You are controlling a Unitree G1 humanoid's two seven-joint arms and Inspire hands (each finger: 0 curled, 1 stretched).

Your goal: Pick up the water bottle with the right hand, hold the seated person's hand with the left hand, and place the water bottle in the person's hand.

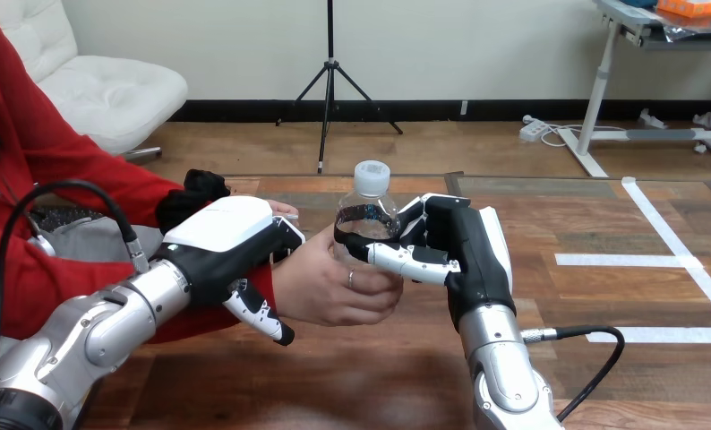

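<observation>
Clear bottle [367, 215] sits in person's hand [334, 288], right hand [455, 246] clamped round it, left hand [222, 235] over the wrist [280, 278], grip unclear; handover step, next: right hand lets go.

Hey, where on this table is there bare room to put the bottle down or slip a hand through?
Bare wood lies on the table just this side of the person's hand, and at right between the right robot hand and the white tape lines. Crowded at centre: the left robot hand, the person's hand and the water bottle bunch together.
</observation>
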